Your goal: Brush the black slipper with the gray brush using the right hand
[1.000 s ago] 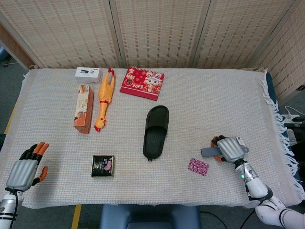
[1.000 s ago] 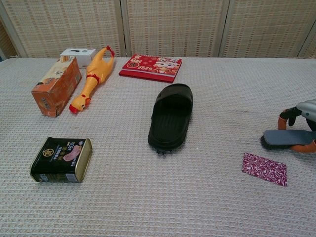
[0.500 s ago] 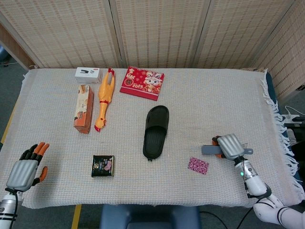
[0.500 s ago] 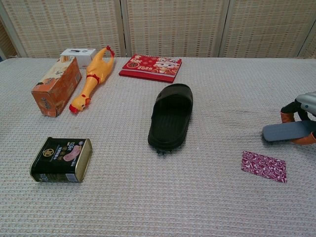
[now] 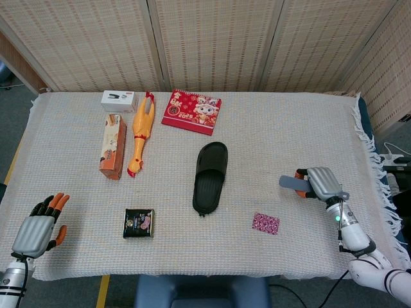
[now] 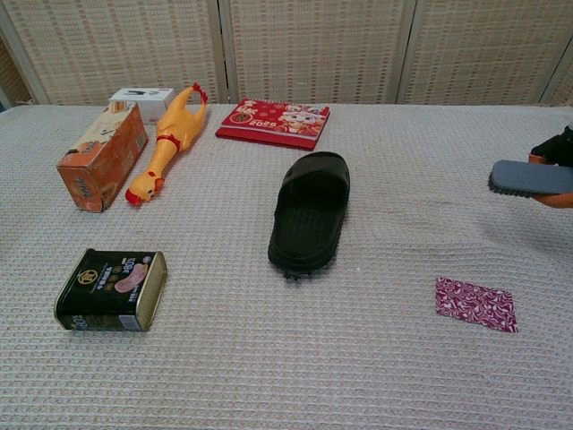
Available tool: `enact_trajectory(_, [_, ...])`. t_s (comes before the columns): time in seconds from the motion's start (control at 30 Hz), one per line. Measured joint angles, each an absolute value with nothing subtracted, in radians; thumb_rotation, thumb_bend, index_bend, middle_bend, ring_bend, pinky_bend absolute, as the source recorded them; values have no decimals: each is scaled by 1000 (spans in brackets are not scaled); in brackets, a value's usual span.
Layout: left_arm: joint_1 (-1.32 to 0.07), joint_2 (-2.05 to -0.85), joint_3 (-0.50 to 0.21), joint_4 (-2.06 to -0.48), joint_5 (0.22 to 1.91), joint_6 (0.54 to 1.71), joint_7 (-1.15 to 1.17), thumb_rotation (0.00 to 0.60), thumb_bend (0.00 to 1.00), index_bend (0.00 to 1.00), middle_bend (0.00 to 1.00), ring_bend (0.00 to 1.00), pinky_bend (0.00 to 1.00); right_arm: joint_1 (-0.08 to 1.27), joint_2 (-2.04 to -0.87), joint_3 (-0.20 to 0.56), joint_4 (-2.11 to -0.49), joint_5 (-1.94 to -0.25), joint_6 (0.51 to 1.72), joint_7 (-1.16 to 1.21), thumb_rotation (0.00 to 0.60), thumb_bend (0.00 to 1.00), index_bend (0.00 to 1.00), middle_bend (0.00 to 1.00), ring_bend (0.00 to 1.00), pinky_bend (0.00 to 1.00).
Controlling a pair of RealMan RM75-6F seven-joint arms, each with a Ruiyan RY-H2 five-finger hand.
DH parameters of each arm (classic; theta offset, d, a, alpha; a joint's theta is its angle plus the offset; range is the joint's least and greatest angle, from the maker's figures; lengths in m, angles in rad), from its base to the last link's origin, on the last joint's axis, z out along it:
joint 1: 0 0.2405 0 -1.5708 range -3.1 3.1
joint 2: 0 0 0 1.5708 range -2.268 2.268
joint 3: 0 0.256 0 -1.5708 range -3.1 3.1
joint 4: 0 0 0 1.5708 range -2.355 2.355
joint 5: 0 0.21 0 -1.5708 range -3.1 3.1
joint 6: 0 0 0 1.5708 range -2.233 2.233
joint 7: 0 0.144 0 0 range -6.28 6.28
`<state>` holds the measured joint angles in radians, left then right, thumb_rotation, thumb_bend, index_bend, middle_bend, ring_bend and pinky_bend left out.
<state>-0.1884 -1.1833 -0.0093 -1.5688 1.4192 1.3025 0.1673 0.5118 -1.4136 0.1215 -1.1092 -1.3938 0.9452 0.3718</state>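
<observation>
Red packet (image 5: 191,111) beyond the black slipper (image 5: 210,176) reads "2026". Slipper's long axis runs toward it. Right hand (image 5: 322,183) grips the gray brush (image 6: 530,177), pointing at the slipper; left hand (image 5: 37,224) has fingers apart, empty.

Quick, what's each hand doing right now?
Left hand: open, holding nothing.
Right hand: holds the gray brush, lifted off the table.

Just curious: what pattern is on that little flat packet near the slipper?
Dark red with white swirls on the packet, clearest in the chest view.

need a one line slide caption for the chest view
Right hand holds the gray brush above the table, right of the black slipper.
</observation>
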Motion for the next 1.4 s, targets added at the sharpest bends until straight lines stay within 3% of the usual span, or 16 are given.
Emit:
enact_trajectory(0.2, [-196, -1189, -11, -1564, 1409, 1284, 169, 577, 540, 0, 0, 0, 141, 576, -1382, 174, -1143, -1333, 800, 522, 600, 434, 778, 629, 699, 914])
enact_trajectory(0.4, [-210, -1192, -14, -1551, 1397, 1253, 146, 582, 540, 0, 0, 0, 140, 702, -1400, 236, -1117, -1251, 569, 595, 600, 474, 777, 632, 705, 916])
enact_trajectory(0.73, [-222, -1189, -19, -1529, 1390, 1233, 101, 577, 542, 0, 0, 0, 141, 1048, -1517, 268, -844, -1167, 156, 520, 600, 661, 838, 671, 743, 915])
enact_trajectory(0.93, [-224, -1185, -16, -1523, 1395, 1229, 88, 579, 541, 0, 0, 0, 141, 1169, -1585, 227, -767, -1139, 98, 413, 600, 753, 873, 697, 753, 915])
enact_trajectory(1.4, [-222, -1179, -13, -1528, 1395, 1232, 80, 579, 541, 0, 0, 0, 141, 1167, -1603, 222, -811, -1064, 93, 401, 600, 781, 894, 709, 761, 928])
